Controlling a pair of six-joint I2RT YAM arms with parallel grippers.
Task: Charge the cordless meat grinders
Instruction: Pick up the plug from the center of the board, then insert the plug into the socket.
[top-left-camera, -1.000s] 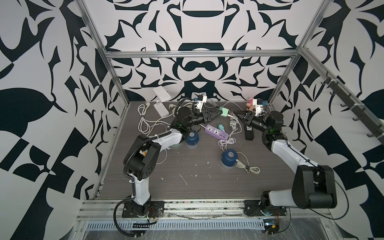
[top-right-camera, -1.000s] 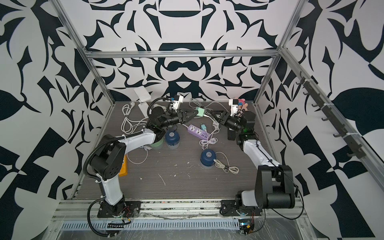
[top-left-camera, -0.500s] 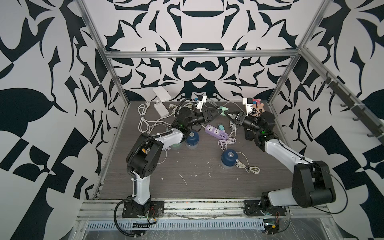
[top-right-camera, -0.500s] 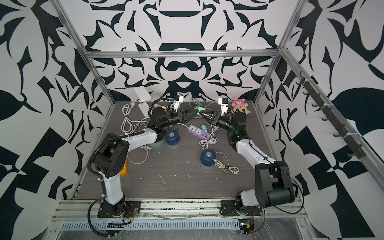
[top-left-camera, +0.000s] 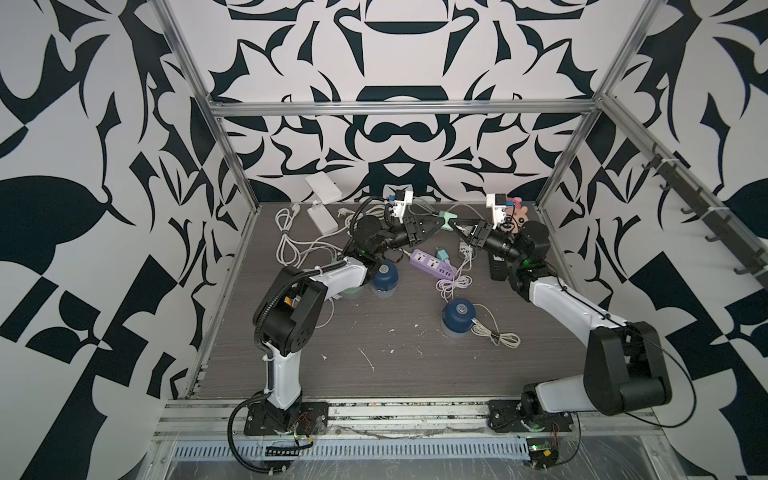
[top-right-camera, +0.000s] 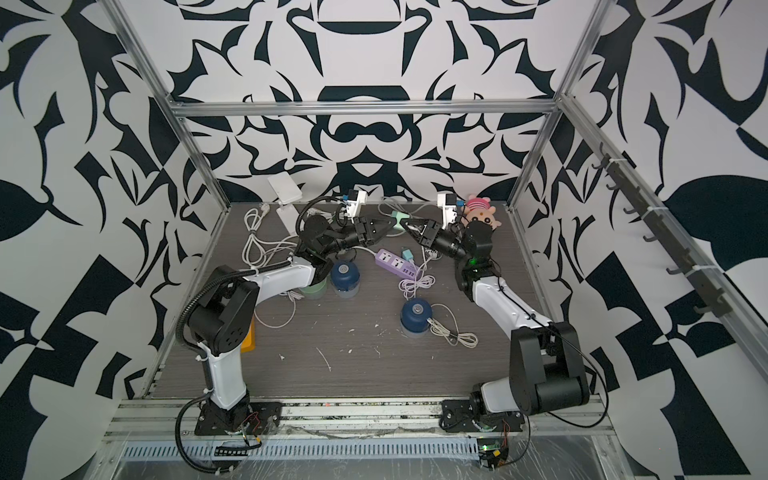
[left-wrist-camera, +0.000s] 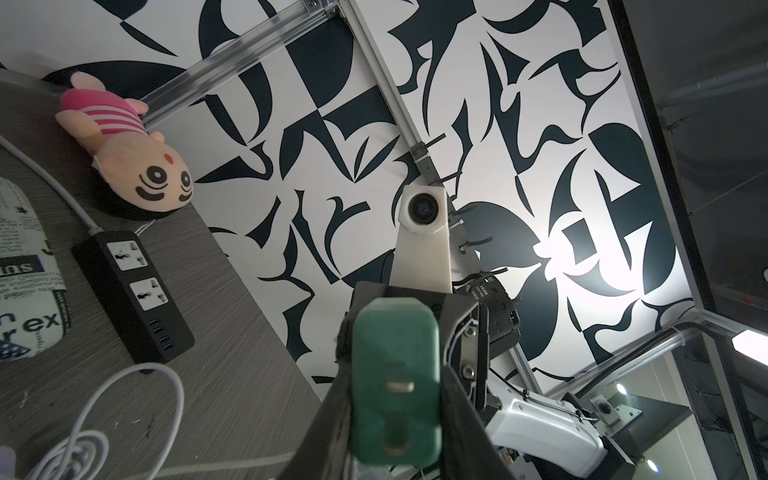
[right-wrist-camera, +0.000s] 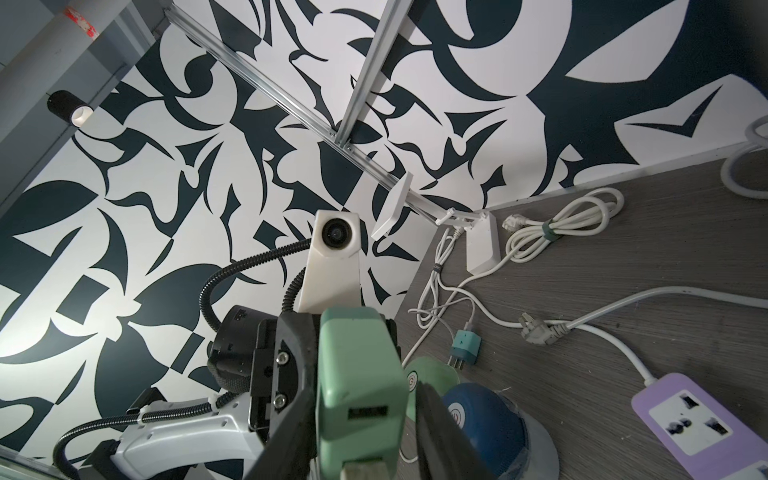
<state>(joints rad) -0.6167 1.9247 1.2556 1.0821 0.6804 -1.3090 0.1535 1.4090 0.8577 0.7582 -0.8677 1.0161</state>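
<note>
A mint green charger plug hangs above the back middle of the table. My left gripper is shut on it, both fingers against its sides. My right gripper faces it from the opposite end. Its fingers straddle the plug with a thin gap along one side. One navy meat grinder stands under the left arm. A mint green grinder beside it is partly hidden. Another navy grinder stands mid-table with a white cable at its side.
A purple power strip lies below the grippers, with a second green plug and a looped cord beside it. A black power strip and a pink plush toy sit at the back right. White cables lie back left.
The right arm swung left from beside the plush to the plug in my left gripper, and its jaws narrowed around it. The left arm held still.
</note>
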